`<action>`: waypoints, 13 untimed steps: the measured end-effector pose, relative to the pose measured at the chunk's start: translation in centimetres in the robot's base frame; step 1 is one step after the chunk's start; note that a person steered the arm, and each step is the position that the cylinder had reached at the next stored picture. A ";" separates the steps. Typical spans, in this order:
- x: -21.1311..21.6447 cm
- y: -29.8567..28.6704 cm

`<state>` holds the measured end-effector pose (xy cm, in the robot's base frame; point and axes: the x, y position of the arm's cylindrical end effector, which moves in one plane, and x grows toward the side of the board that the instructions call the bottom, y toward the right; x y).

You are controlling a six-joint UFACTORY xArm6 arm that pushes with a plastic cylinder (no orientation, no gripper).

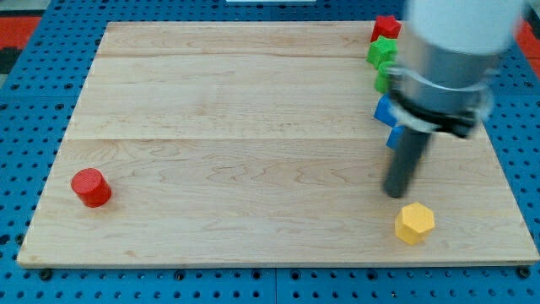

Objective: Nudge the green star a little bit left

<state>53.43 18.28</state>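
A cluster of blocks sits at the view's upper right, partly hidden by my arm: a red block (386, 27) at the top, a green block (382, 51) below it, another green block (382, 78) under that, then a blue block (385, 110) and a second blue piece (393, 138). Which green block is the star I cannot tell. My tip (395, 193) rests on the board below the blue blocks and just above a yellow hexagon (415, 223). It touches no block.
A red cylinder (91, 187) stands near the board's left edge. The wooden board (236, 143) lies on a blue pegboard surface. My arm's grey body covers the upper right corner.
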 end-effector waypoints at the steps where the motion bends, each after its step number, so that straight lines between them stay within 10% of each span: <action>1: -1.2 6.2; 5: -18.6 7.4; 13: -27.2 4.7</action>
<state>26.18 22.95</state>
